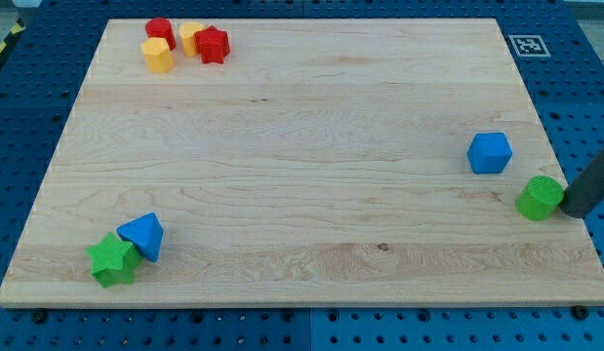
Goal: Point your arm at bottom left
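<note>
My tip (575, 210) shows at the view's right edge, at the end of the dark rod, just right of a green cylinder (541, 198) and close to touching it. A blue cube (490, 153) lies up and left of that cylinder. At the view's bottom left, far from my tip, a green star (113, 259) and a blue triangular block (142, 236) lie touching each other.
At the view's top left is a cluster: a red cylinder (160, 32), a yellow block (190, 37), a red star (212, 45) and a yellow cylinder (157, 56). The wooden board (302, 136) lies on a blue pegboard; a marker tag (529, 45) sits at the top right.
</note>
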You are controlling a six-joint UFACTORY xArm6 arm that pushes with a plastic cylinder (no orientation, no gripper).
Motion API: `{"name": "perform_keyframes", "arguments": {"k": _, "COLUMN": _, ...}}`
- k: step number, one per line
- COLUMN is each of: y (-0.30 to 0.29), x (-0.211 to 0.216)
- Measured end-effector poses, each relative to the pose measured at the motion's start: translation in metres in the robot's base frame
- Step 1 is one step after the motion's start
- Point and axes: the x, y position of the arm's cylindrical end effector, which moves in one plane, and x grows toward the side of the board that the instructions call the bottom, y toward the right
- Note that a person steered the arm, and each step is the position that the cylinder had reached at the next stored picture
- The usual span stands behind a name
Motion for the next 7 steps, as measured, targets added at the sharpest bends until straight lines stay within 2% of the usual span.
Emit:
{"name": "perform_keyframes", "arguments": {"k": 3, "y": -0.04, "x": 0.0}}
{"name": "perform_keyframes", "arguments": {"k": 4, "y": -0.042, "x": 0.032}}
{"name": "perform_keyframes", "arguments": {"k": 5, "y": -0.079, "x": 0.079}}
{"name": "perform_keyframes", "arguments": {"k": 6, "y": -0.16, "x": 0.071}}
{"name": "perform_keyframes", "arguments": {"k": 7, "y": -0.245, "x": 0.025}}
